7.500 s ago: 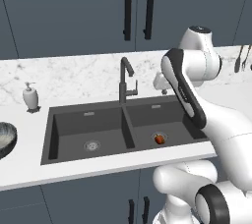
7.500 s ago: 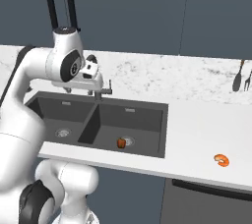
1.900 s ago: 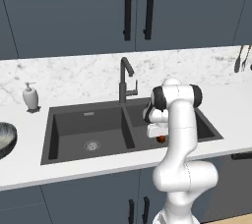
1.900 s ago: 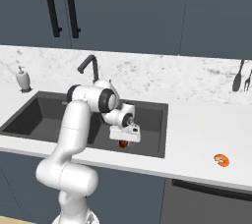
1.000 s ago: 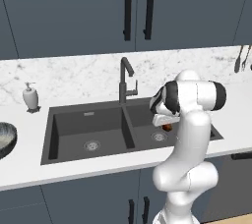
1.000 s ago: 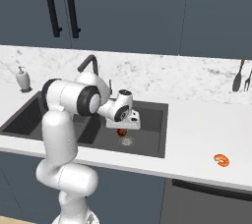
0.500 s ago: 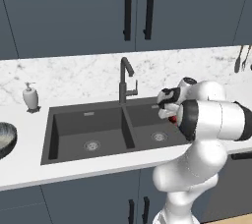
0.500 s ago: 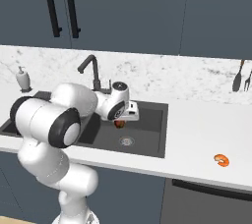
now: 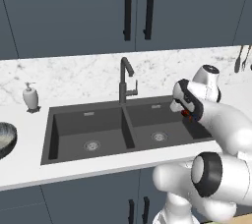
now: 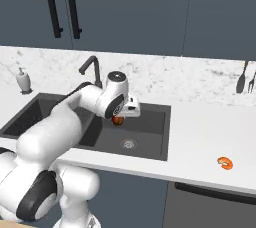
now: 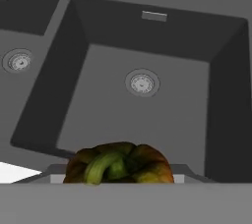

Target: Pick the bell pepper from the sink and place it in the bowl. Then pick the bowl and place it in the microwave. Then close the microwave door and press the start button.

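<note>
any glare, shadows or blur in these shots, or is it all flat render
Left base view: even light, soft shading inside the dark grey double-basin sink. Right base view: sharp, no glare on the white marbled counter. Hand view: the small rounded orange-red bell pepper, close up, looks slightly soft.

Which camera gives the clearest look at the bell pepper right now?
The hand view: the bell pepper sits large and close, green stem visible, above the sink. The right base view shows it small under the tool; the left base view shows just a red sliver at the arm.
</note>
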Motion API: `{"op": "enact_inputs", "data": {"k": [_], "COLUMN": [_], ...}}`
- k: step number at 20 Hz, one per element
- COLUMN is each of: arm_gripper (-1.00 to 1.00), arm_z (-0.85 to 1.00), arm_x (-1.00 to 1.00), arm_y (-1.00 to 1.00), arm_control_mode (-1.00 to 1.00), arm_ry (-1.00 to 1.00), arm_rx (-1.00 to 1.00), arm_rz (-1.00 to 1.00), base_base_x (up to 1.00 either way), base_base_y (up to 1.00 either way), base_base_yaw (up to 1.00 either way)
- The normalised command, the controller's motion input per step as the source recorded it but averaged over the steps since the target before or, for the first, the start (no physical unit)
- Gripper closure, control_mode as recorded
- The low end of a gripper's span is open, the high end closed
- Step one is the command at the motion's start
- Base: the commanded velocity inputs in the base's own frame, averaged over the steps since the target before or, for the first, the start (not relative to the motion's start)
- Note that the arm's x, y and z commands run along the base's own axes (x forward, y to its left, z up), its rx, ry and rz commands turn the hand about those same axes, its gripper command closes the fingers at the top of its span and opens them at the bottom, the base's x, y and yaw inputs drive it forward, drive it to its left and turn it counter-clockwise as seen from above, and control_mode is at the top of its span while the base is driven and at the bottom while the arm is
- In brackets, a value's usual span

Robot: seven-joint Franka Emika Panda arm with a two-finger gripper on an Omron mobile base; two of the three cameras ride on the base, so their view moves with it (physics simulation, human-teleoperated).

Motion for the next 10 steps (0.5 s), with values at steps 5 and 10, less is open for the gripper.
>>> {"op": "enact_inputs", "data": {"k": [5, 10], "arm_gripper": [1.0, 1.0], "arm_z": [0.58, 0.5], "arm_x": [-1.0, -1.0], "arm_y": [0.0, 0.05], "arm_control_mode": [-1.0, -1.0], "arm_ry": [-0.16, -0.18], "arm_rx": [0.0, 0.0], "arm_rz": [0.0, 0.0], "base_base_x": [0.0, 0.0], "base_base_y": [0.0, 0.0], "base_base_yaw": [0.0, 0.0]}}
